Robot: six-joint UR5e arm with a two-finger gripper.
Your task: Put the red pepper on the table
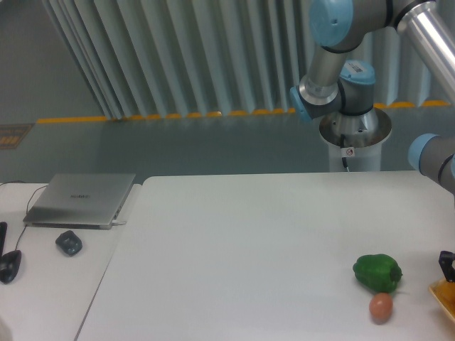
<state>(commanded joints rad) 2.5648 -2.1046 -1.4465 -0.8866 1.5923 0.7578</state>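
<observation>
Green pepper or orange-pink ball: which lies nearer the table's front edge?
The orange-pink ball. It sits just in front of the green pepper, lower in the camera view, so closer to the front edge of the table.

Looks like a robotics lab or industrial test space

There's a UR-style arm (334, 78) with blue joint caps bolted to a metal pedestal (353, 138), a grey floor with a yellow-orange safety line (178, 115), pale ribbed curtain panels (178, 50) behind, and a side desk (43, 284) with a closed laptop (80, 199) and mouse (8, 266).
</observation>
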